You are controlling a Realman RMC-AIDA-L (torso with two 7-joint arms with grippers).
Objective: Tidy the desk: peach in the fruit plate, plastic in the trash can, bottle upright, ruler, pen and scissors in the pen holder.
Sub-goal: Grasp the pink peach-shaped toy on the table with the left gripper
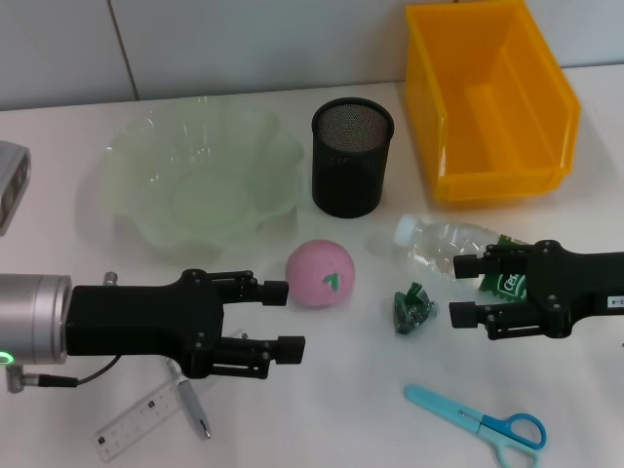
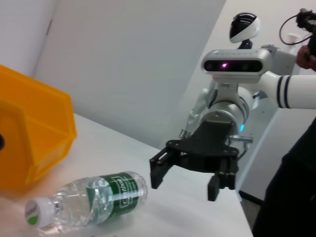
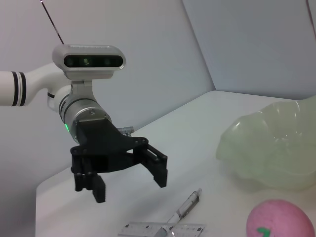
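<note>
Peach (image 1: 320, 274) just beyond open left gripper (image 1: 284, 318) fingers (image 1: 276, 292).

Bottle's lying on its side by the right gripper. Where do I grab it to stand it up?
Grip the bottle around its labelled body, probably near the middle, coming from above with the right gripper, whose open fingers hang over its base end. It lies flat, white cap toward the pen holder; the narrow cap end offers less to hold. The left gripper is open beside the peach.
</note>
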